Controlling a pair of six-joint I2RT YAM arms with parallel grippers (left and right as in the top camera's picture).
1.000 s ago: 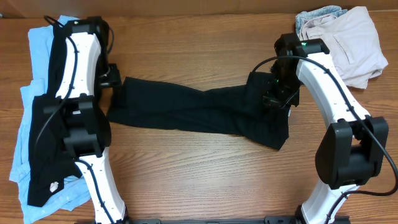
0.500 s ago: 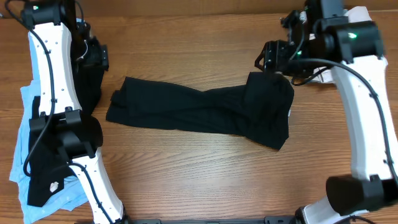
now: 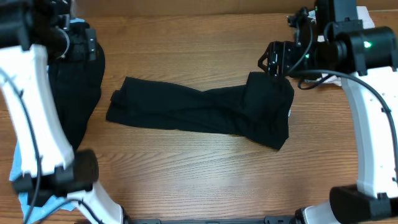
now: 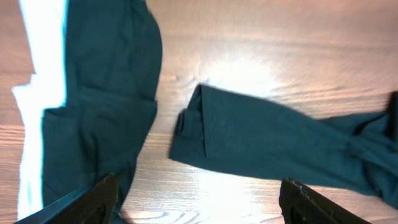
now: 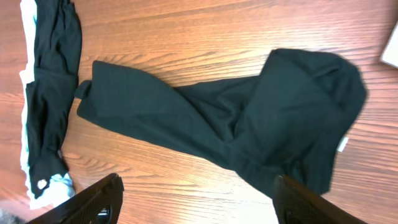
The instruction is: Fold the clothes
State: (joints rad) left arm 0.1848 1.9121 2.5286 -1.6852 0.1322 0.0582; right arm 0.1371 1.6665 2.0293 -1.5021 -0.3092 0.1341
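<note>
— Overhead, left edge?
— Black garment (image 3: 84,93) heaped on a light blue one (image 3: 20,196). Left tool (image 4: 199,182) raised over the pile's far end, fingers spread wide, holding nothing.
— Middle?
— Black short-sleeved shirt (image 3: 199,112) lying on the wooden bench (image 3: 186,37), folded into a long band, just beside the pile, not touching it. Right end doubled over, lumpy; small white label (image 5: 342,144) at its edge.
— Right side?
— Right tool (image 5: 198,180) above the shirt's upper right corner, fingers wide apart, empty, clear of the cloth.
</note>
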